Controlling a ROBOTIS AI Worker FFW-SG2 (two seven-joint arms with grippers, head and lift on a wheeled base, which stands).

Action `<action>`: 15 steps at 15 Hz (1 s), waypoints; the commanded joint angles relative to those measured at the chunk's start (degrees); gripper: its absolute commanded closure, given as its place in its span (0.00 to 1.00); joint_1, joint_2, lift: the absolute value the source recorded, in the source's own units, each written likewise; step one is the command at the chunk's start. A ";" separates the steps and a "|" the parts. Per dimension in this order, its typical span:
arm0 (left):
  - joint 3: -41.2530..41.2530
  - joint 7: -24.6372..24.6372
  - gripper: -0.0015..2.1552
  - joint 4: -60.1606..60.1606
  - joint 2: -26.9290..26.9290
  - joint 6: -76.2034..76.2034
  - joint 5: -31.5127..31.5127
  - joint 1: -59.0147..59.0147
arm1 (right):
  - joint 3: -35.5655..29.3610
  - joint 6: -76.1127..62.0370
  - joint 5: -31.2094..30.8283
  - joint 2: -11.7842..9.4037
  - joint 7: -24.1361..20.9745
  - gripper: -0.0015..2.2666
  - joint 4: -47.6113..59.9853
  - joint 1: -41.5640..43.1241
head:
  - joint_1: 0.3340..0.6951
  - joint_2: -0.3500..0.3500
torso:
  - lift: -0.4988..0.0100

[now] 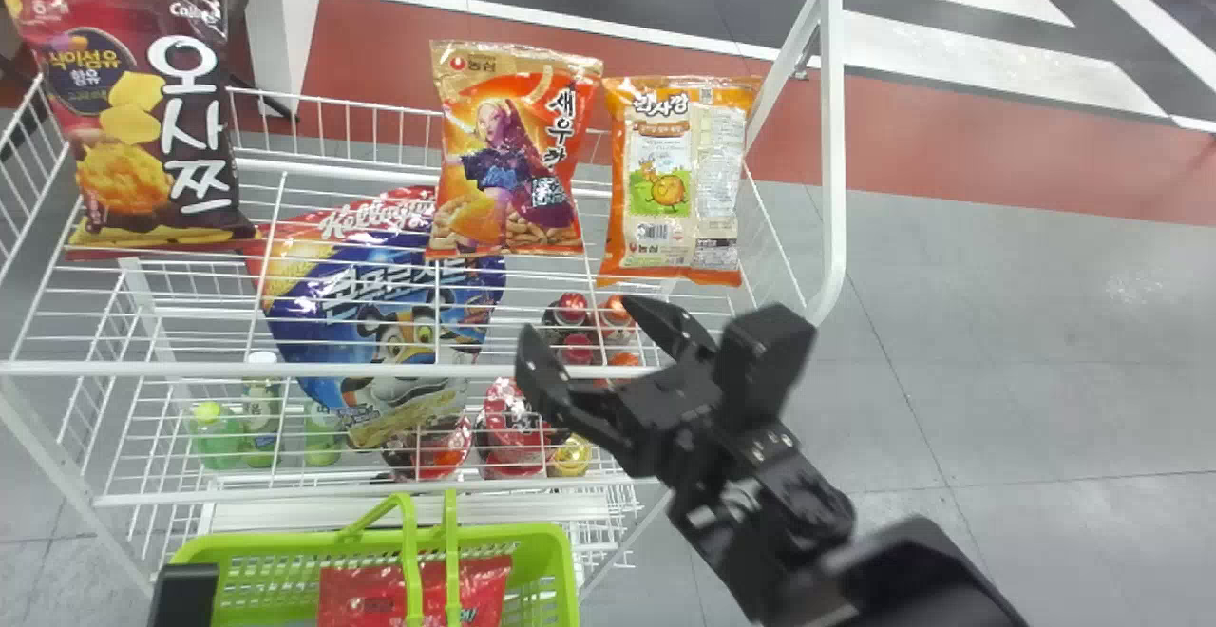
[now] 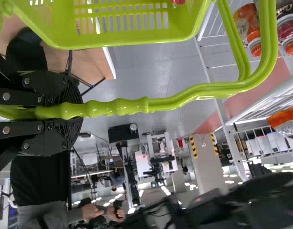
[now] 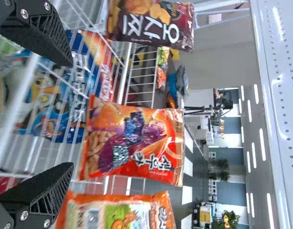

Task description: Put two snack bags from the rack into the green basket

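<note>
Right end effector [image 1: 579,318]: fingers spread apart, nothing between them, at the rack's [image 1: 313,370] front rail. Arm slanting in from the lower right of the head view, wrist angled toward the bags.

Left end effector [image 2: 81,109]: clamped on the handle [image 2: 122,106] of the green basket [image 1: 503,533], which sits before the rack.

Snack bags, upper tier, three, standing: a maroon bag [image 1: 142,114] at left, a red-orange bag [image 1: 513,157] in the middle, an orange bag [image 1: 679,180] beside it at right. In the basket: one red bag [image 1: 380,594], perhaps the first of the two.

Handling, as judged: light, puffed, slick film over brittle contents; crushes under a hard squeeze, slips under a slack one. Best hold for the red-orange bag, the likely next item: across both sides at mid-height, closing gently, wrist levelled to face it squarely.
</note>
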State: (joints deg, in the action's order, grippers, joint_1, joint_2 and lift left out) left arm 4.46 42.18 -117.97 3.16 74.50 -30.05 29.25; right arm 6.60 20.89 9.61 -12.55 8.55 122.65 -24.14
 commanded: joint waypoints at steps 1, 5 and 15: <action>0.02 0.09 0.98 0.37 0.09 0.17 -0.01 -0.42 | 2.98 -0.19 -0.91 2.36 0.15 0.02 -9.71 9.63 | 1.00 0.02 | 0.97; -0.77 0.27 0.98 0.46 0.53 1.93 -0.62 -1.65 | 5.71 -3.18 -1.26 5.96 -0.55 0.02 -23.15 22.20 | 1.00 0.15 | 0.97; -1.65 0.27 0.98 0.37 1.14 5.27 -0.80 -2.27 | 7.20 -10.91 -3.19 8.07 -9.07 0.03 -39.85 34.86 | 1.00 0.23 | 0.97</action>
State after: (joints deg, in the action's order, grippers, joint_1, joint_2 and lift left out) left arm 2.84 42.45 -117.66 4.25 79.57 -30.85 27.15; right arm 13.79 9.99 6.42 -4.62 -0.49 85.69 8.53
